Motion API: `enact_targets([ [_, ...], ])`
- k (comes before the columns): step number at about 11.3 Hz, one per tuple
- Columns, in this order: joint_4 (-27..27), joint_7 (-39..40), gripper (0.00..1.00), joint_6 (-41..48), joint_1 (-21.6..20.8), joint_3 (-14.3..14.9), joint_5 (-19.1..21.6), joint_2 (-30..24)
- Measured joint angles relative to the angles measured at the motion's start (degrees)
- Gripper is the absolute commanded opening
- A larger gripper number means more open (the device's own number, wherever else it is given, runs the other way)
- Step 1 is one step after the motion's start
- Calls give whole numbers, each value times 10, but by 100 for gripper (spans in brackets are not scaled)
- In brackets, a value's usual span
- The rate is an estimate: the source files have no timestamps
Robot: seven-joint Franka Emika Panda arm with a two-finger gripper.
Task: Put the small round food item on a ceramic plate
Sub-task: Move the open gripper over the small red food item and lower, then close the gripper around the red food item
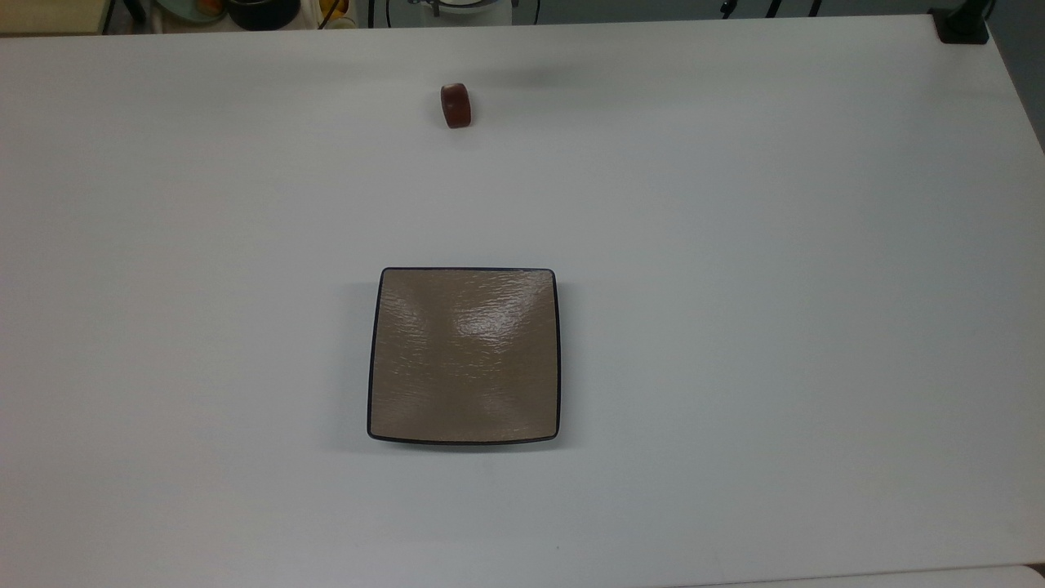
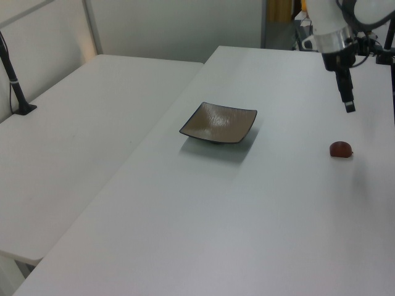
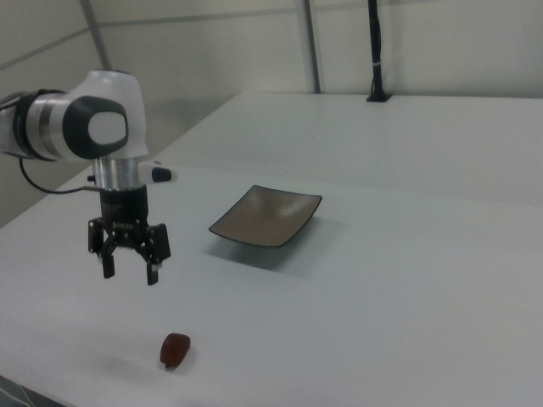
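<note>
- White tabletops are filling the whole workspace, with a second white table (image 2: pixel 92 123) butting up alongside in the left view, and some clutter is sitting past the far edge at about 11 o'clock in the top view.
- In the top view, the small round food item (image 1: pixel 455 105) is sitting on the bare table (image 1: pixel 735 245) at roughly 12 o'clock from the ceramic plate (image 1: pixel 464 356), well apart from it.
- The plate isn't carrying anything yet, so the pick is looking like the step that's still ahead.
- The gripper (image 3: pixel 130 260) is hanging in the air with its two fingers spread apart and holding nothing. In the right view it's above the food item (image 3: pixel 175 349) and off toward 11 o'clock from it, not touching.
- Handling guess: the piece is looking tiny, light and smooth, so it's probably going to be a bit slippery and could roll or squirt out of a sloppy pinch.
- It seems to be resting on its flat edge, rounded side up, so closing the fingers across the two flat faces, low and centred, is looking like the safest hold.
- Whether it's firm or squishy can't be told, so a gentle squeeze is making more sense.
- The plate's glossy, rippled surface is dipping toward the middle, so a drop near the centre should be keeping the piece from wandering off.
- No brands, labels or readable writing are showing up anywhere.
</note>
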State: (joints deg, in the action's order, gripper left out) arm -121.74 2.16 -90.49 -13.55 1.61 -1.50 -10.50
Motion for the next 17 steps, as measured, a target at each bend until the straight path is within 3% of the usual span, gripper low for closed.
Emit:
enact_targets([
  [3, -53, 0, 100, -8, -2, 0, -6, -3],
  [10, -182, 0, 100, -181, 0, 1, -19, -4],
  [17, -221, 35, 97, -318, 33, 2, -24, -3],
])
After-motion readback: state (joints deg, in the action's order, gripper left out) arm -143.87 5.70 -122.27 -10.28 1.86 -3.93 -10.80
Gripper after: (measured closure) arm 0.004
